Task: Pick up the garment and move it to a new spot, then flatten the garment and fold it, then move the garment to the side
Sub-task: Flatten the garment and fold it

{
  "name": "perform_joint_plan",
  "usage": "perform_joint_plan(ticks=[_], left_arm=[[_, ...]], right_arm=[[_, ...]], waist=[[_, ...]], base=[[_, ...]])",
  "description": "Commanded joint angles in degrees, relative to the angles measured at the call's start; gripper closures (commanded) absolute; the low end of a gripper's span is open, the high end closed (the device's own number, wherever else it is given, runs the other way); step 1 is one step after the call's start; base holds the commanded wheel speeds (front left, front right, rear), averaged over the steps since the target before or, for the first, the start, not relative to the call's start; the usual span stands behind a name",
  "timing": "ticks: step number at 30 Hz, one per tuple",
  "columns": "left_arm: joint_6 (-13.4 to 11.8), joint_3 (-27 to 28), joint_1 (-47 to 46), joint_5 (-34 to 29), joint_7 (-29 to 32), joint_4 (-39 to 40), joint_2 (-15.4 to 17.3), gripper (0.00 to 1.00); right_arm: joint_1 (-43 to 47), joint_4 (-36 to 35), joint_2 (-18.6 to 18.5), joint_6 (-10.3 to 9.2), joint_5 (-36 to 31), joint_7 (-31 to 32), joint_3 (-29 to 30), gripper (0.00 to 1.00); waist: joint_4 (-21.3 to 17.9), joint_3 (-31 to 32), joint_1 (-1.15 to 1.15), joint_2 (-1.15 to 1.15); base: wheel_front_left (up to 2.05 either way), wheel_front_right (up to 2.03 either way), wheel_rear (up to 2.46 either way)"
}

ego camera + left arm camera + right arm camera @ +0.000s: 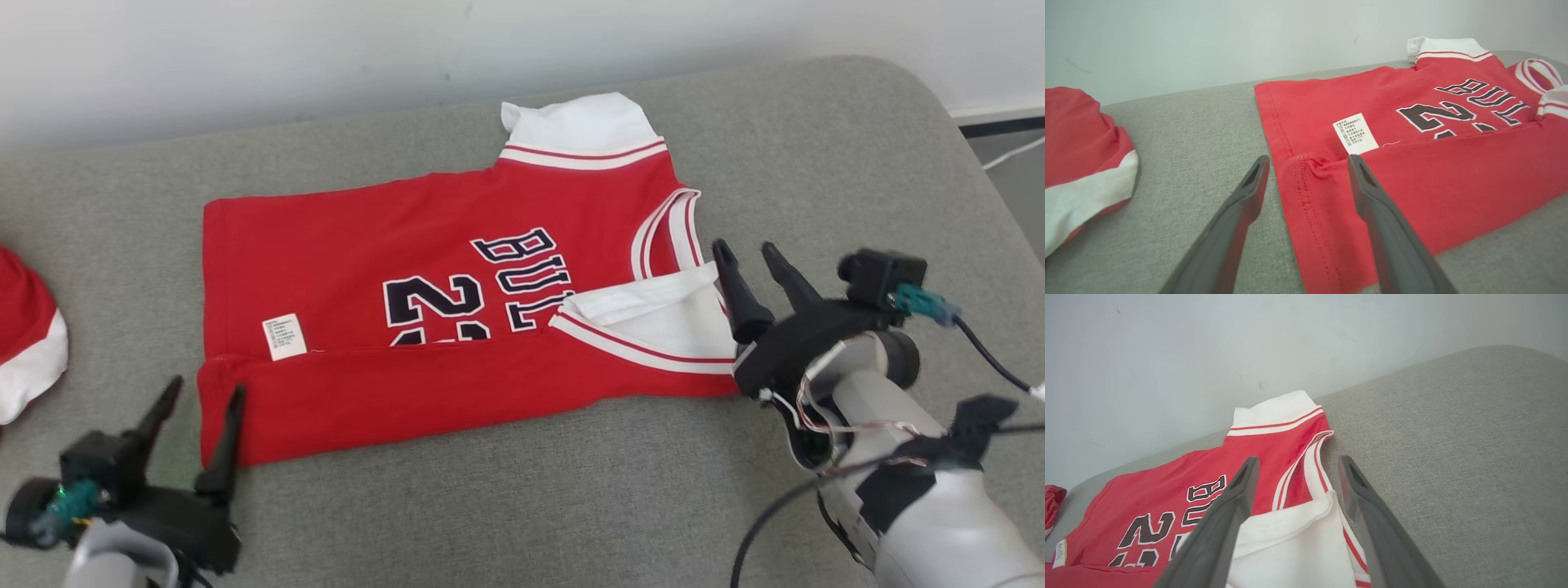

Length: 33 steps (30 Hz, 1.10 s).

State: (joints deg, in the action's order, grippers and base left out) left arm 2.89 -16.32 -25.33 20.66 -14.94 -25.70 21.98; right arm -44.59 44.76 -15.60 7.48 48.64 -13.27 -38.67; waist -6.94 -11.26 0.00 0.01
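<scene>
Can't read print on care label [1355, 133]: too small. Can't see lower half of no. & letters on garment [367, 237]: tucked under folded-over flap. Can't tell full shape of red-white cloth [24, 318]: cut by L edge, head & left wrist views. Can't see base of left gripper [204, 390] or right arm [955, 531] past btm edge.
</scene>
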Motion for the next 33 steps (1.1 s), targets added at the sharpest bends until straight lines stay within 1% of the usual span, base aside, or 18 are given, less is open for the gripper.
perform_joint_plan(ticks=[1,5,8,16,21,25,33], left_arm=[[-0.44,0.86,2.14,-0.34,-0.24,1.38,-0.66,0.00],[-1.26,3.05,6.80,-1.54,-0.25,6.23,-2.69,0.00],[-1.26,4.25,9.20,-2.66,-0.25,8.34,-3.86,0.00],[-0.02,7.61,11.52,-4.05,-0.25,7.70,-5.47,0.00],[0.71,9.43,11.55,-4.72,-0.25,6.62,-5.85,0.00],[1.34,10.93,11.20,-4.92,-0.26,5.64,-6.60,0.00],[2.99,12.86,8.44,-5.50,-0.26,0.70,-7.78,0.00]], right_arm=[[1.31,-0.60,-0.55,0.03,-0.68,-0.65,-0.23,0.00],[4.44,-2.71,-2.42,0.03,-2.38,-1.55,0.21,0.00],[6.99,-4.67,-3.11,0.03,-3.71,-1.86,1.08,0.00],[12.91,-8.14,-4.25,0.03,-6.85,-1.10,3.09,0.00],[14.33,-8.41,-3.88,0.03,-9.08,-0.35,3.81,0.00],[15.19,-7.79,-2.28,0.03,-10.24,0.63,4.79,0.00],[14.89,-6.92,-0.72,0.03,-12.54,2.69,6.07,0.00]], waist=[[0.63,0.67,0.00,-0.01],[1.39,1.19,0.00,-0.01],[1.75,1.16,0.00,-0.01],[1.93,0.12,0.00,-0.01],[1.30,-0.46,0.00,-0.01],[1.03,-0.79,0.00,-0.01],[0.91,-2.16,0.00,-0.01]], base=[[0.00,0.00,0.00],[0.00,0.00,0.00],[0.00,0.00,0.00],[0.00,0.00,0.00],[0.00,0.00,0.00],[0.00,0.00,0.00],[0.00,0.00,0.00]])
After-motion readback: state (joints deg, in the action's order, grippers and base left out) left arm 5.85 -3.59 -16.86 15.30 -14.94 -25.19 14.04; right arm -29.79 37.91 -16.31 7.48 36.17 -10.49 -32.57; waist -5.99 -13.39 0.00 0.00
